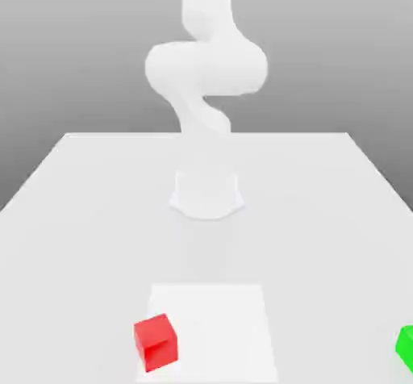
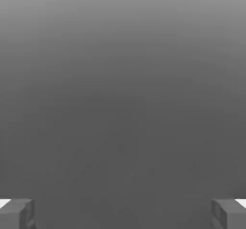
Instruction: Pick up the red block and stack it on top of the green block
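Down on the table [image 1: 81, 205], the red block [image 1: 156, 342] sits at the near edge toward the exterior view's left, overlapping the corner of a paler square patch [image 1: 218, 326], and the green block [image 1: 406, 347] lies well apart from it at the exterior view's right edge, partly cut off. Neither block is between my fingers: my gripper [image 2: 123, 213] is spread wide with nothing in it, its two grey fingertips [image 2: 17, 213] standing far apart against plain grey in the hand view. Behind the blocks my white arm [image 1: 206, 68] rises from its round base [image 1: 206, 193].
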Action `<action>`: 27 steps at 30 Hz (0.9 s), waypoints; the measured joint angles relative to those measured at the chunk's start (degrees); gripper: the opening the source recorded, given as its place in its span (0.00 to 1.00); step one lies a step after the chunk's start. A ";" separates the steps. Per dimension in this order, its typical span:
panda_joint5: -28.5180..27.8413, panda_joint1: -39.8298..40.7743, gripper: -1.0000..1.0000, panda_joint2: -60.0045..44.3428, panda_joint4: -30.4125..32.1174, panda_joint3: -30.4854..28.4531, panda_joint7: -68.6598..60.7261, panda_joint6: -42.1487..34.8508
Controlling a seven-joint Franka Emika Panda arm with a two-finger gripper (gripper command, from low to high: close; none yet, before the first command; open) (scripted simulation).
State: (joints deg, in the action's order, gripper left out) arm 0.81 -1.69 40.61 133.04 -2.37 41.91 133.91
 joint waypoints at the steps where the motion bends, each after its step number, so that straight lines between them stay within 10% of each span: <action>1: 0.33 -0.74 0.50 -2.26 0.53 -1.04 -1.68 0.89; 27: 8.20 -2.80 0.50 -55.75 11.42 -9.89 -38.61 25.38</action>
State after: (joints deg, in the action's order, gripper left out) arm 9.01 -4.48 -15.14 144.46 -12.26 3.31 159.29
